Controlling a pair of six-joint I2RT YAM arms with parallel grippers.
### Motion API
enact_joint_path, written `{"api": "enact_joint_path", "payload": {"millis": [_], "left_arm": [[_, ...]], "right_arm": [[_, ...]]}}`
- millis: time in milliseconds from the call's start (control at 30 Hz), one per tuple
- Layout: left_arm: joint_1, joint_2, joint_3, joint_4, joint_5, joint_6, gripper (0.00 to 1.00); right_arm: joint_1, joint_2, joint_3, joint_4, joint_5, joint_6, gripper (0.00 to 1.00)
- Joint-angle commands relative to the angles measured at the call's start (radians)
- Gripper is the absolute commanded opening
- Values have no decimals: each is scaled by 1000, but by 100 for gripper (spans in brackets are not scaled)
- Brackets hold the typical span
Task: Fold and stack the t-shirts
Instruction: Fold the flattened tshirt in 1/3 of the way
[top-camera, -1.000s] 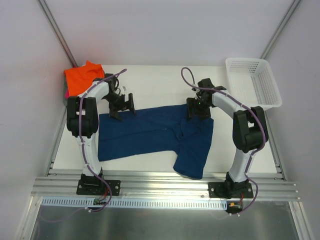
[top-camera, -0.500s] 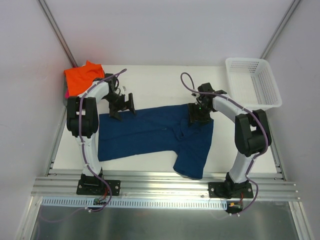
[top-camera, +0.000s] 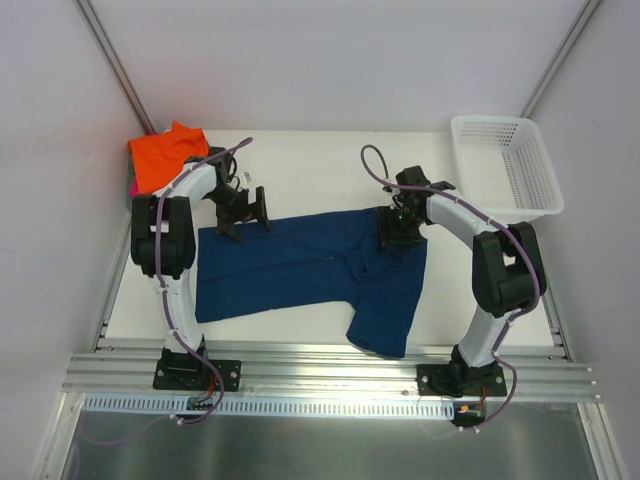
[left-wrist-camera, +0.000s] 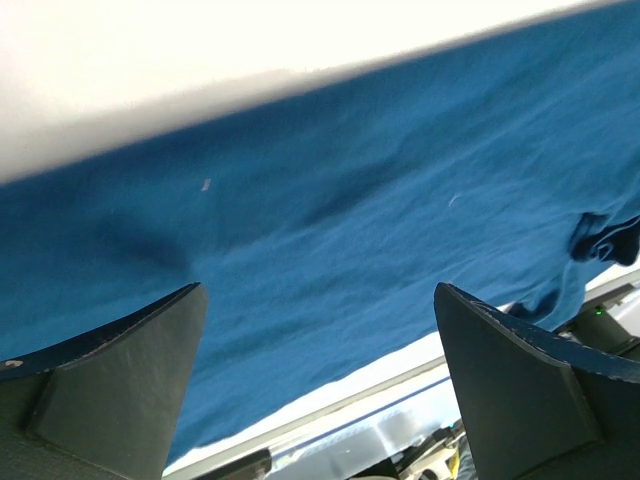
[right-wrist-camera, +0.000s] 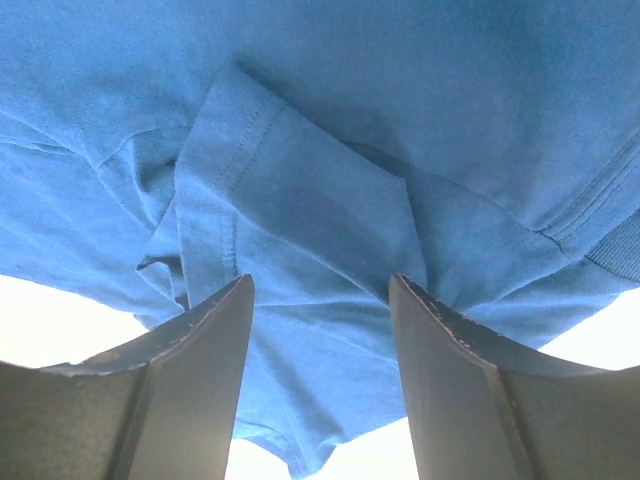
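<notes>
Since a second ago my right gripper has slid onto the far edge of the navy t-shirt, which lies spread across the middle of the table. Its jaws are half apart and narrowing, and they straddle a sleeve fold. My left gripper hangs wide open over the shirt's far left edge. A folded orange t-shirt sits at the far left corner, and a white basket stands far right.

A pale cream table fills the middle, closed in by plain white walls at the back and on both sides. Two thin grey metal posts slant up in the back corners. Ribbed aluminium rails run along the near edge, and below them lies a dull grey metal sheet. The light is soft and even, with faint shadows
</notes>
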Motion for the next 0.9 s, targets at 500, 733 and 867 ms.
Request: {"api": "enact_joint_path", "payload": {"millis": [500, 733, 867], "left_arm": [[90, -157, -77, -22, -47, 19, 99], [101, -160, -78, -23, -41, 16, 99], [108, -177, -95, -23, -42, 18, 99]], "right_arm": [[81, 139, 209, -8, -14, -25, 54], [101, 139, 181, -2, -27, -22, 50], [111, 142, 180, -4, -28, -22, 48]]}}
